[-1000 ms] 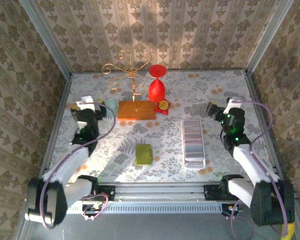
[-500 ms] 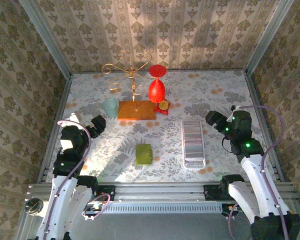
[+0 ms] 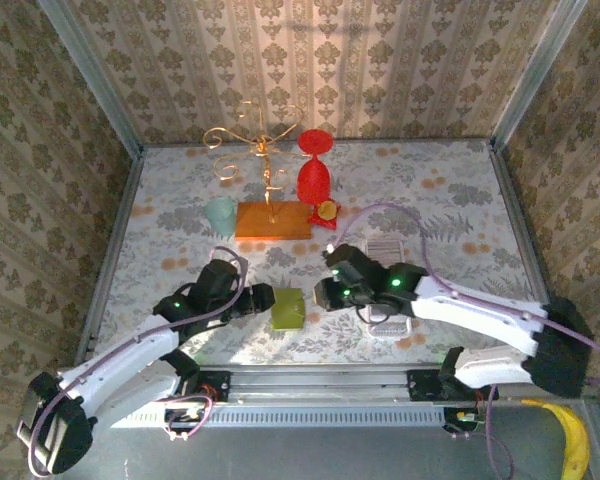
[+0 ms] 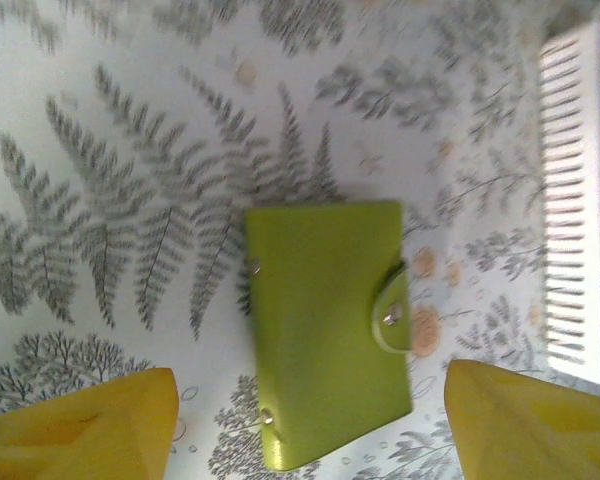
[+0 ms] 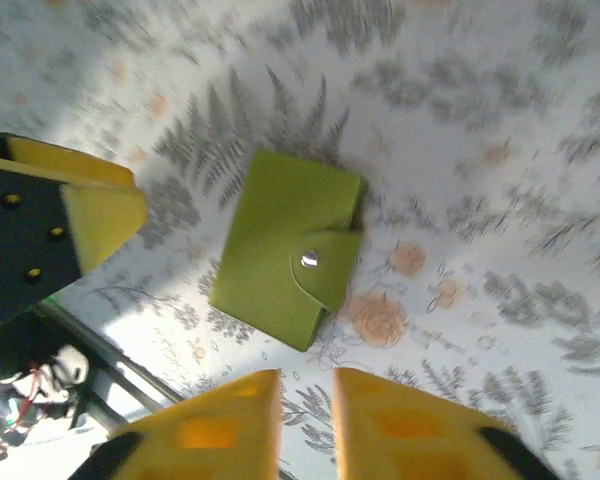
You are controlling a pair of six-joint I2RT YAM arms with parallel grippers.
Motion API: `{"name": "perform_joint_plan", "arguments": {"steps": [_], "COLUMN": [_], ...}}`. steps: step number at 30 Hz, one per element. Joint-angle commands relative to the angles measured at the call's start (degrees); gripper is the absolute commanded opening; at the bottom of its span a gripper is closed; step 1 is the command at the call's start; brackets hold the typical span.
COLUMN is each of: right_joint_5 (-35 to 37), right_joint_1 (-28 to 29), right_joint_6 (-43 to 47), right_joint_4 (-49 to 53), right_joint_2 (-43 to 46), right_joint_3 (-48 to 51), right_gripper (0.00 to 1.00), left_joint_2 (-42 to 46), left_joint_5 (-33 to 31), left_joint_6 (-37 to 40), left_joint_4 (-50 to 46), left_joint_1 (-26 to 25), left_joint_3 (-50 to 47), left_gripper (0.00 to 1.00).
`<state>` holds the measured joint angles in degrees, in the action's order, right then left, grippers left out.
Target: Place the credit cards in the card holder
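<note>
1. the green card holder (image 3: 287, 308) lies flat and snapped shut on the table (image 3: 180, 200), between the two grippers.
2. the left gripper (image 4: 310, 372) hovers over it with its jaws wide and empty. the right gripper (image 5: 307, 385) has its jaws almost together, also empty.
3. i cannot pick out the credit cards. they probably sit in the white ribbed rack (image 4: 570, 200) just beside the holder.
4. likely step: open the holder. pin its body with the left, away from the tab (image 5: 330, 275).
5. slip the narrow right tips under the tab's edge and lift gently, so the holder doesn't slide.
</note>
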<state>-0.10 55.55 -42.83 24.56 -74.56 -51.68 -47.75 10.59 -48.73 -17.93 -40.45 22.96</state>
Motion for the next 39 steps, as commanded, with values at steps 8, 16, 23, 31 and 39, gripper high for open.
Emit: {"name": "perform_joint_plan", "arguments": {"steps": [8,16,23,31,39], "right_joint_5": [3.0,3.6,4.0,4.9,5.3], "right_joint_1": [1.7,0.6,-0.7,-1.6,-1.8], "right_joint_6": [-3.3,-2.6,-3.7,-4.8,-5.4], "right_joint_4": [-7.9,-7.7,-8.1,-9.0,-10.1], "right_joint_2": [-16.2,-24.2,-28.4,-29.3,-28.9], "right_joint_3": [-5.8,-10.3,-9.3,-5.5,-3.7], "right_gripper": [0.04,0.0,0.0,0.0,0.0], "left_joint_2": [3.7,8.2,8.4,4.0,-3.3], "left_joint_5": [0.8,-0.4,-1.2,-2.4,-2.8], "left_joint_6": [-9.0,-11.3,-12.1,-12.8,-13.1], "left_joint_4": [6.6,5.8,6.1,9.6,15.6], "left_joint_1": [-1.5,-2.2,-3.5,-6.1,-8.6], "left_joint_3": [-6.3,-8.1,-8.5,-8.3,-6.9], "left_gripper": [0.68,0.65,0.65,0.61,0.5]}}
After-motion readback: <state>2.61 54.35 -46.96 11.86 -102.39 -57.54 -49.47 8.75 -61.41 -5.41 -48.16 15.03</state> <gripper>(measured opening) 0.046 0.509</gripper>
